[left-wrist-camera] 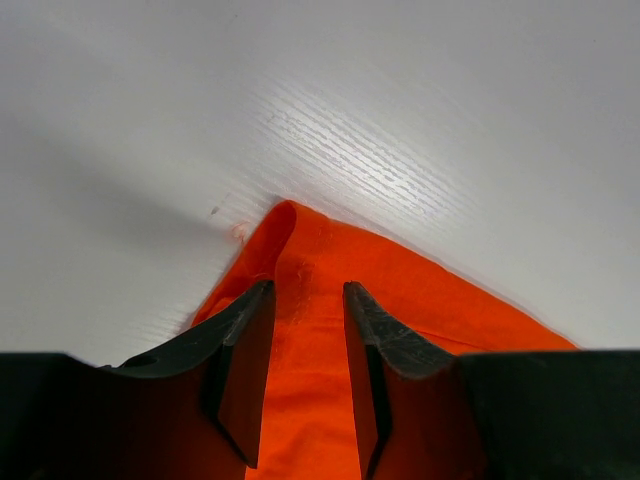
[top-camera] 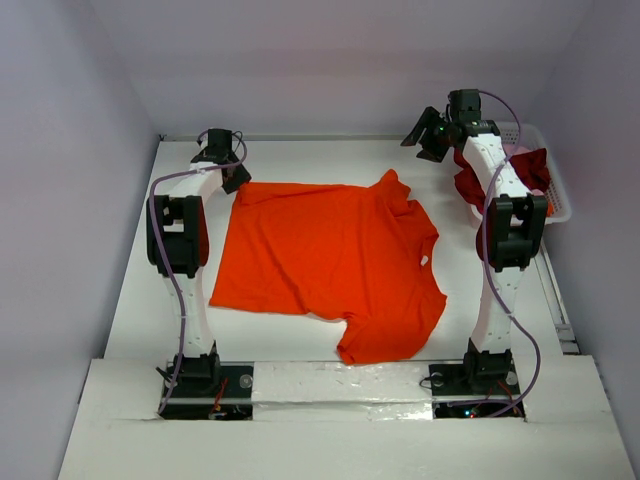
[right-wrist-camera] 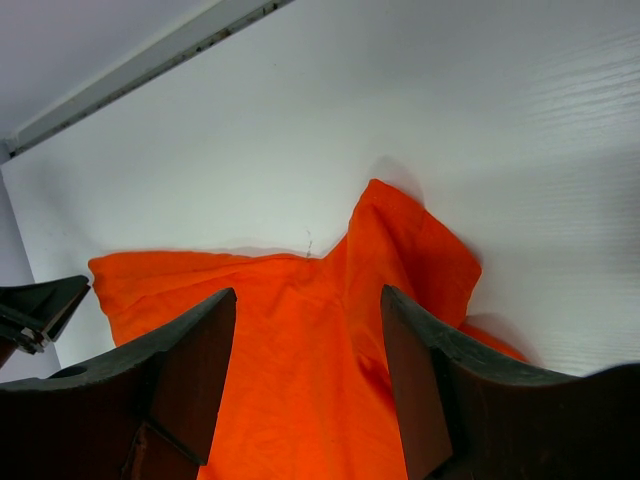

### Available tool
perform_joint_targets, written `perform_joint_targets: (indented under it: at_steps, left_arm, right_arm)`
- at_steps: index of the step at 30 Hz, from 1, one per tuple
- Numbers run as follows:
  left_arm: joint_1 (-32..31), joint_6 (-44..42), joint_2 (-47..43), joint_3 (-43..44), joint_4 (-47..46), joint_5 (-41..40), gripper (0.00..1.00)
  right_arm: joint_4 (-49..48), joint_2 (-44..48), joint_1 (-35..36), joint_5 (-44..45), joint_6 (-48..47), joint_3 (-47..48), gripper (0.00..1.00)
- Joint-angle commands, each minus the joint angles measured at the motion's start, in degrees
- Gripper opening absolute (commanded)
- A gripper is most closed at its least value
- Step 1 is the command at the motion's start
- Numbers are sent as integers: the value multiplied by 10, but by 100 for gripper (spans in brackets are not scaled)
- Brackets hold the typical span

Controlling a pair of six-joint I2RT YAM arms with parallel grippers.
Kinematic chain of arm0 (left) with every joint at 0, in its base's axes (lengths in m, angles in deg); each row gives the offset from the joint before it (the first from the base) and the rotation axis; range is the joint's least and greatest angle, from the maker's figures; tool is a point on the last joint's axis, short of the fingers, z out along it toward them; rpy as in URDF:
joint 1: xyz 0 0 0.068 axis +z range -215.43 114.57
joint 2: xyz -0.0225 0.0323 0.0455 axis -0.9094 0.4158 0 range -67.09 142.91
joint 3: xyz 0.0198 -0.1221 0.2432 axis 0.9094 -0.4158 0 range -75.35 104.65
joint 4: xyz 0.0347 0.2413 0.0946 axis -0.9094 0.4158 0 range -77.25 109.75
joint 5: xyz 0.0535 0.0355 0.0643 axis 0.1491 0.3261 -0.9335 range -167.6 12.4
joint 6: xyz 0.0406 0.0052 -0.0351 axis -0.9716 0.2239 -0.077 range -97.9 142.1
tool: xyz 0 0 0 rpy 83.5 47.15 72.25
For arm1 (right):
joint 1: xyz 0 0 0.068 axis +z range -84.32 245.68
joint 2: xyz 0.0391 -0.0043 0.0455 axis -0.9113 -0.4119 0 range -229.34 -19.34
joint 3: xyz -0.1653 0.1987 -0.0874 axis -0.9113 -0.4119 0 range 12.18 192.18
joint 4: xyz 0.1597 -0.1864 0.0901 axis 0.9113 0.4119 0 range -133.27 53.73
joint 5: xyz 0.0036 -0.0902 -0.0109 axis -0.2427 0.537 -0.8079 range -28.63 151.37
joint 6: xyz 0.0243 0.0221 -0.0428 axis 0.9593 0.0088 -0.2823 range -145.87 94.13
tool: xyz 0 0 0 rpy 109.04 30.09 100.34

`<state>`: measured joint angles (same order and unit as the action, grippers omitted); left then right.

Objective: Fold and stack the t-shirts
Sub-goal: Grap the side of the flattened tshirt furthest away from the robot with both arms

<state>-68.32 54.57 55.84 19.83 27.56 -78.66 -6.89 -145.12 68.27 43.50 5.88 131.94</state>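
A bright orange t-shirt (top-camera: 330, 255) lies spread out on the white table, its small white neck label (top-camera: 424, 262) toward the right. My left gripper (top-camera: 228, 172) is low at the shirt's far left corner. In the left wrist view its fingers (left-wrist-camera: 309, 287) stand apart astride that corner (left-wrist-camera: 300, 240), with cloth showing in the gap. My right gripper (top-camera: 432, 140) hangs open above the far right, beyond the shirt's sleeve. Its wrist view shows wide jaws (right-wrist-camera: 308, 292) over the raised sleeve (right-wrist-camera: 410, 240), not touching it. A dark red t-shirt (top-camera: 530, 170) and a pale pink one (top-camera: 520, 150) sit in the basket.
A white lattice basket (top-camera: 560, 195) stands at the table's far right edge, right beside the right arm. Walls close in the table at the back and on both sides. Both arm bases are bolted at the near edge.
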Motion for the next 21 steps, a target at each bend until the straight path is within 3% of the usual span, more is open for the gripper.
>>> perform_joint_targets:
  at_steps: [1, 21]
  left_arm:
    - [2, 3, -9, 17, 4, -3, 31]
    - [2, 1, 4, -1, 2, -1, 31]
  right_arm:
    - [-26, 8, -3, -9, 2, 9, 65]
    - [-29, 7, -3, -13, 5, 13, 65]
